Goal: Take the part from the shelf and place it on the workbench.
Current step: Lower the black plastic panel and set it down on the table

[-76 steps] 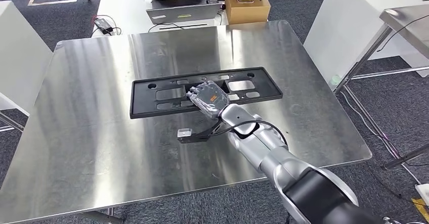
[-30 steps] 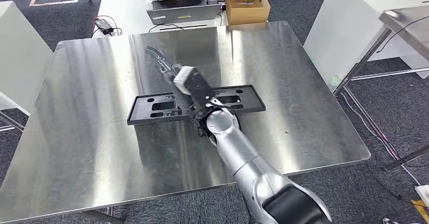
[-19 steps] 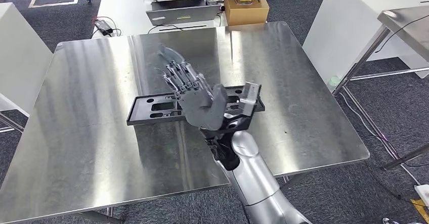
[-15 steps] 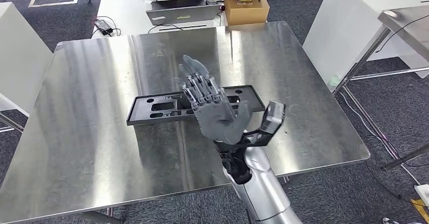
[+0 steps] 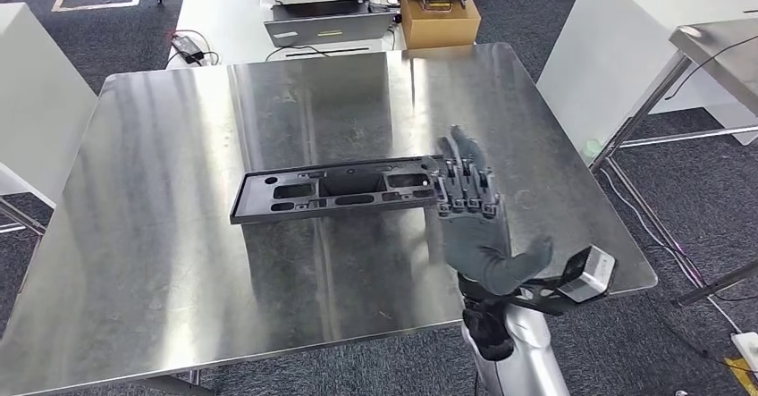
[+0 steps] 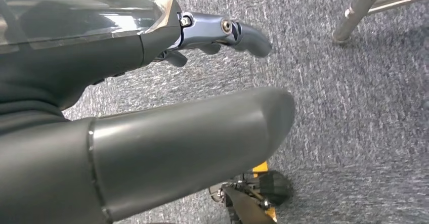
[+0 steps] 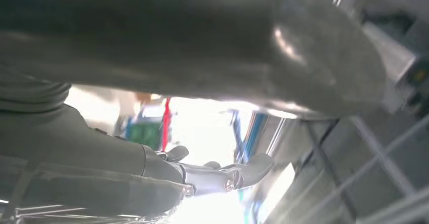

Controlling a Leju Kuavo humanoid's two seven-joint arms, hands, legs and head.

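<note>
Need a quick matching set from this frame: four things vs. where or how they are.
1. black part
2. right hand
3. cardboard box
4. laptop

a. on the white desk, left of the box
b. lying flat mid-workbench
c. raised, fingers spread, holding nothing
d. far desk, just past the steel workbench

Pairs: 1-b, 2-c, 3-d, 4-a

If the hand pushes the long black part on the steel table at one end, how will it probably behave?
The black part looks like rigid moulded plastic, so it probably stays stiff. It lies flat and long, so it is unlikely to tip or roll. On the polished steel table it may slide easily, and a push at one end would likely make it turn rather than move straight.
</note>
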